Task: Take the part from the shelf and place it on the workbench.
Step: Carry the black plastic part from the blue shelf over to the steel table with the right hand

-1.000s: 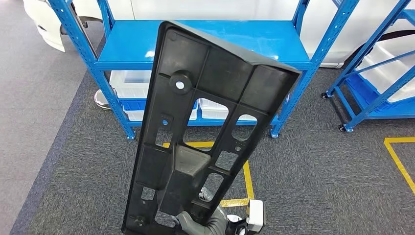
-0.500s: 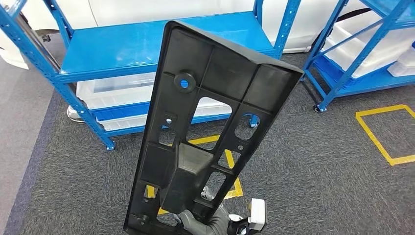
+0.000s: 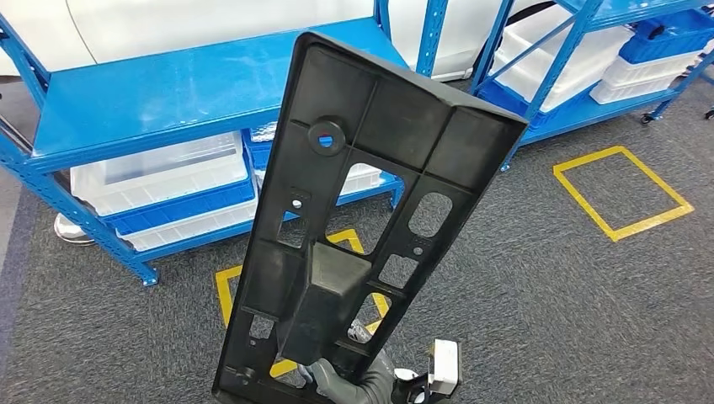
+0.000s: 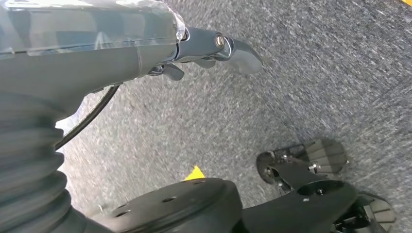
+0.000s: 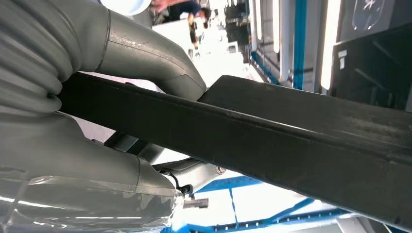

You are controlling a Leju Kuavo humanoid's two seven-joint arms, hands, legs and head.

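A grey carpeted floor (image 3: 539,286) is seen across the head view, marked with yellow tape squares (image 3: 621,192), one at about 3 o'clock and another partly hidden behind the part near the centre. A blue shelf (image 3: 168,93) is spread from 9 o'clock to 12 o'clock, its upper deck bare, and white plastic bins (image 3: 160,181) are stored on its lower level. A second blue shelf (image 3: 581,59) is placed toward 1 o'clock, loaded with more white bins.

The part (image 3: 362,219), a long black moulded panel with ribs, cut-outs and a round boss with a hole, is held upright and tilted, its top leaning toward 1 o'clock and its lower end at 6 o'clock. It is off the shelf and is carried in the air, in front of the shelves.

The part is grasped at its lower edge by the right hand (image 3: 354,383); in the right wrist view the black edge of the part (image 5: 272,131) is clamped between the thick grey thumb above and the fingers (image 5: 199,172) below.

The left hand (image 4: 145,53) is shown hanging over the carpet with nothing held; its dark fingers (image 4: 228,48) are seen extended and apart, so it is released
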